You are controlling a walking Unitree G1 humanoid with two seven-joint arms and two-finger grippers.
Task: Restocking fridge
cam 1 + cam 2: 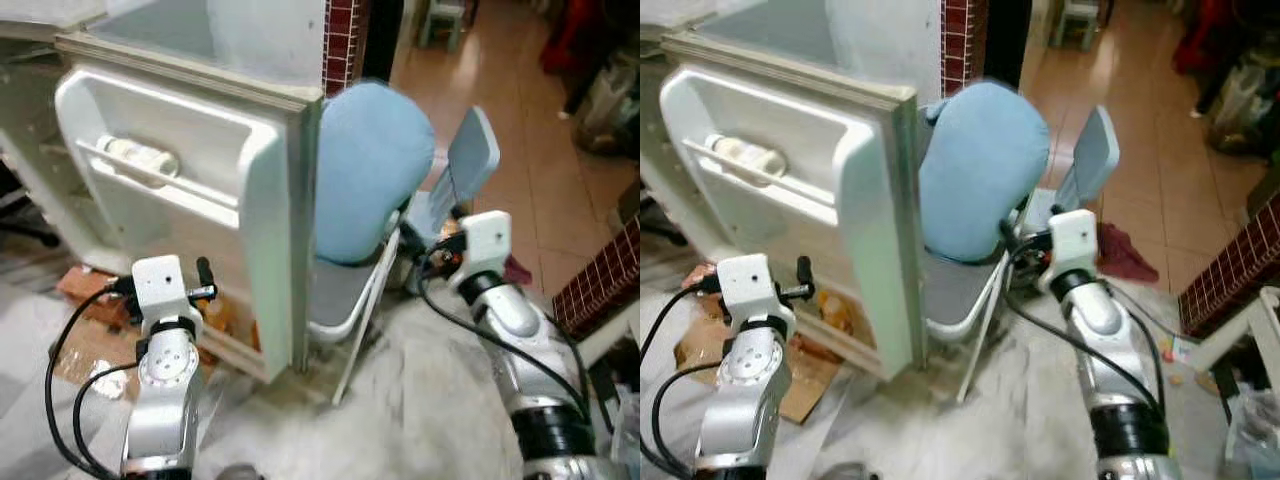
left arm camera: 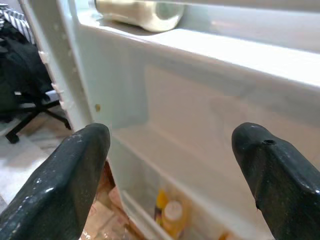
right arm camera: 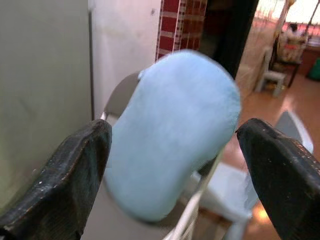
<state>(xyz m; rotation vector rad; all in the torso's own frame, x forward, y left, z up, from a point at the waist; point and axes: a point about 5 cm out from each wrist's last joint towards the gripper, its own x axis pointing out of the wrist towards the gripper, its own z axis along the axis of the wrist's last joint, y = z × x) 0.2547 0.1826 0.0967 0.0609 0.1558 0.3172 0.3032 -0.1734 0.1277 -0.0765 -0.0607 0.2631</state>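
Note:
The white fridge door (image 1: 200, 180) stands open in front of me. Its upper shelf holds a pale bottle (image 1: 140, 157) lying on its side. Small yellow and orange bottles (image 2: 167, 215) stand in the bottom door shelf. My left gripper (image 2: 175, 165) is open and empty. It points at the inner door panel below the upper shelf and is apart from it. My right gripper (image 3: 175, 165) is also open and empty, facing a light blue cushion (image 3: 175, 135) on a chair beside the door's edge.
The grey folding chair (image 1: 340, 295) with the cushion stands right of the door. A second grey seat (image 1: 470, 155) is behind it. Flattened cardboard (image 1: 85, 350) lies on the floor at the left. A red cloth (image 1: 1125, 255) and a brick pillar (image 1: 340, 40) are nearby.

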